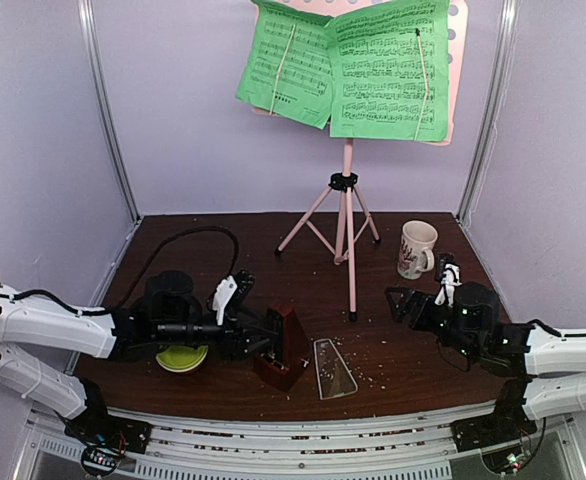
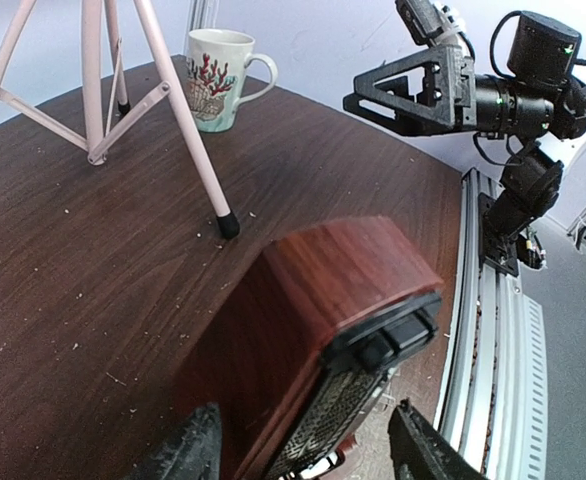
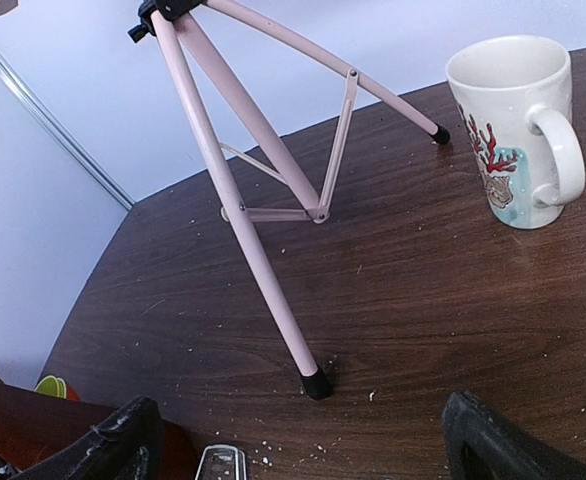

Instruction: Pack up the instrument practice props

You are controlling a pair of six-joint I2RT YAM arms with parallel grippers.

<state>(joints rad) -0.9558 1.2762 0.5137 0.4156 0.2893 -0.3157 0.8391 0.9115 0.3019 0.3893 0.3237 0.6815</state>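
Mug (image 1: 416, 247) upright at 2 o'clock. Bowl (image 1: 183, 357) at 8, mostly hidden under L arm (image 1: 63, 325). Metronome (image 1: 283, 345) at 6, L gripper (image 2: 308, 445) jaws apart either side of it. R gripper (image 3: 303, 440) spread wide, holding nothing. Crumbs on dark wood table (image 1: 223, 260); lilac walls (image 1: 193, 150).

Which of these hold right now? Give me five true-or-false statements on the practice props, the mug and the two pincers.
1. The green sheet-music pages sit on the pink music stand. True.
2. The white mug lies on its side. False: it stands upright.
3. The clear plastic cover is fitted over the metronome. False: it lies on the table beside it.
4. The left pincer has one finger on each side of the metronome. True.
5. The right pincer grips the mug. False: it is open, empty and apart from the mug.
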